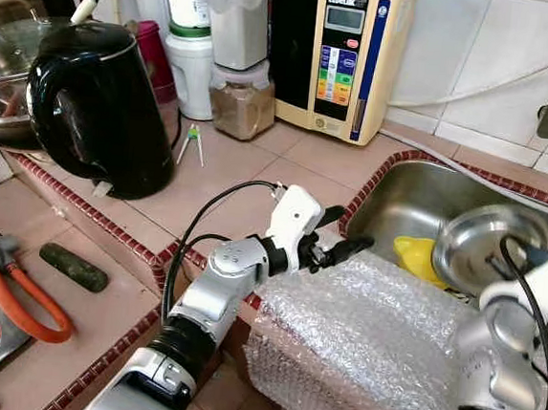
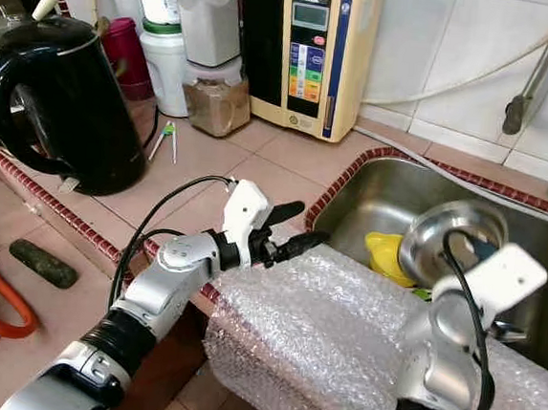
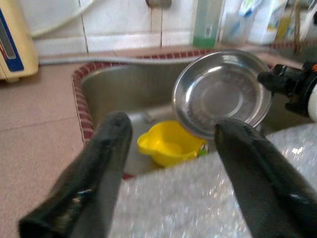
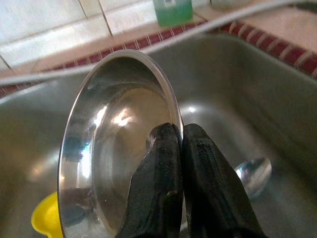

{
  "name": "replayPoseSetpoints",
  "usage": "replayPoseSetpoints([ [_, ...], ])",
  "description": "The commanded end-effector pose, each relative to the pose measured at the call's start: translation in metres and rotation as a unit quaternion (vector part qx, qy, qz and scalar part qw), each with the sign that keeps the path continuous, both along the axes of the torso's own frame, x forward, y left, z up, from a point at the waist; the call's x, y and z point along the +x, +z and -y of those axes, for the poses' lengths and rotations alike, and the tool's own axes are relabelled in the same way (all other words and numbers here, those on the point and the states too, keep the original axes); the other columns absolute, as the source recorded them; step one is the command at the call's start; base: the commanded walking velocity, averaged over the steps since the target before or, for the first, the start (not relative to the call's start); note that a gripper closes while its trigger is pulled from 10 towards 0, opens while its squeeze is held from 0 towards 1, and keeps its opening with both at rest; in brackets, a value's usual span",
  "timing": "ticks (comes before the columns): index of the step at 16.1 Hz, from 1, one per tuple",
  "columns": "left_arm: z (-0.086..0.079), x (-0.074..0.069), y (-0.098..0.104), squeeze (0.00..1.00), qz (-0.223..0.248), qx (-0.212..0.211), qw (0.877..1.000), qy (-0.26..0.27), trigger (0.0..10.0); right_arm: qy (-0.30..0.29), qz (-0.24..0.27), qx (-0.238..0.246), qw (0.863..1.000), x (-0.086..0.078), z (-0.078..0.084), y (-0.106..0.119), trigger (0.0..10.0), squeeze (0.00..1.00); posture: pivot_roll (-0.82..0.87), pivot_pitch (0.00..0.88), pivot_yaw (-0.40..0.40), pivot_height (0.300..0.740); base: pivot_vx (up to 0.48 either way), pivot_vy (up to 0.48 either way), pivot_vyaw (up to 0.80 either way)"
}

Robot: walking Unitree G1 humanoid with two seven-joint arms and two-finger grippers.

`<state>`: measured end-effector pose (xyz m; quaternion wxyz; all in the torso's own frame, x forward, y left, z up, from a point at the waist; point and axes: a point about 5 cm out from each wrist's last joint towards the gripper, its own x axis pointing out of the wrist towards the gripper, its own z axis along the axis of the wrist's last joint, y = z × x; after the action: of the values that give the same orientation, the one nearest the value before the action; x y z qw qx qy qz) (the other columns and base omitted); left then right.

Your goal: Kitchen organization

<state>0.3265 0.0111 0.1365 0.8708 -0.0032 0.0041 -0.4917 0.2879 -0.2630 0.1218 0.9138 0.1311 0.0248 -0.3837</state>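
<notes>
steel bowl (image 4: pixel 119 144) in right end effector (image 4: pixel 179 136)

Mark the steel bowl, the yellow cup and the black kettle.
steel bowl (image 4: pixel 116 148), right wrist view, inner wall.
yellow cup (image 3: pixel 168 144), left wrist view, inside.
black kettle (image 1: pixel 95 108), left eye view, body.

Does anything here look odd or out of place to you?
Yes: a sheet of bubble wrap is draped over the sink's front edge, unusual for a kitchen. The right gripper holds a steel bowl tilted on edge above the sink.
</notes>
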Motion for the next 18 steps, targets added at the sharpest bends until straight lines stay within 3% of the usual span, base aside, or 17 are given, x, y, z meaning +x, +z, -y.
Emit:
replayPoseSetpoints([
  [1, 0.0, 0.002, 0.002, 1.0, 0.009, 0.017, 1.0, -0.005, 10.0, 0.006, 0.0, 0.011, 1.0, 0.002, -0.004, -0.001, 4.3, 1.0, -0.06, 0.0, 0.089, 0.74, 0.0, 0.0, 0.0],
  [2, 0.0, 0.002, 0.001, 1.0, 0.01, 0.022, 1.0, -0.006, 10.0, 0.005, -0.003, 0.011, 1.0, 0.002, -0.006, -0.002, 4.9, 1.0, -0.06, 0.0, 0.09, 0.74, 0.0, 0.0, 0.0],
  [3, -0.001, 0.003, 0.001, 1.0, 0.015, 0.028, 0.999, -0.005, 10.0, 0.003, -0.005, 0.014, 1.0, 0.002, -0.006, -0.002, 9.1, 1.0, -0.06, 0.0, 0.09, 0.74, 0.0, 0.0, 0.0],
  [4, -0.001, 0.002, 0.001, 1.0, 0.014, 0.028, 1.0, -0.004, 10.0, 0.003, -0.004, 0.017, 1.0, 0.003, -0.007, -0.003, 10.0, 1.0, -0.06, 0.0, 0.089, 0.74, 0.0, 0.0, 0.0],
  [11, -0.001, 0.0, -0.001, 1.0, 0.019, 0.032, 0.999, -0.006, 10.0, 0.001, -0.01, 0.026, 1.0, 0.002, -0.006, -0.004, 10.0, 1.0, -0.05, 0.0, 0.084, 0.74, 0.0, 0.0, 0.0],
  [13, -0.002, 0.001, 0.0, 1.0, 0.023, 0.025, 0.999, 0.003, 10.0, 0.046, 0.025, -0.02, 0.998, 0.008, -0.014, 0.013, 10.0, 1.0, -0.05, 0.0, 0.08, 0.74, 0.0, 0.0, 0.0],
  [14, -0.006, 0.005, 0.006, 1.0, 0.043, 0.004, 0.998, 0.043, 10.0, 0.098, 0.058, -0.066, 0.991, 0.01, -0.027, 0.029, 10.0, 1.0, -0.05, 0.0, 0.077, 0.74, 0.0, 0.0, 0.0],
  [17, -0.02, 0.013, 0.019, 1.0, 0.069, -0.052, 0.987, 0.134, 10.0, 0.154, 0.075, -0.099, 0.98, 0.006, -0.04, 0.035, 10.0, 1.0, -0.05, 0.0, 0.062, 0.74, 0.0, 0.0, 0.0],
  [18, -0.026, 0.014, 0.023, 1.0, 0.088, -0.068, 0.979, 0.169, 10.0, 0.179, 0.066, -0.147, 0.971, 0.003, -0.045, 0.037, 10.0, 1.0, -0.04, 0.0, 0.053, 0.74, 0.0, 0.0, 0.0],
])
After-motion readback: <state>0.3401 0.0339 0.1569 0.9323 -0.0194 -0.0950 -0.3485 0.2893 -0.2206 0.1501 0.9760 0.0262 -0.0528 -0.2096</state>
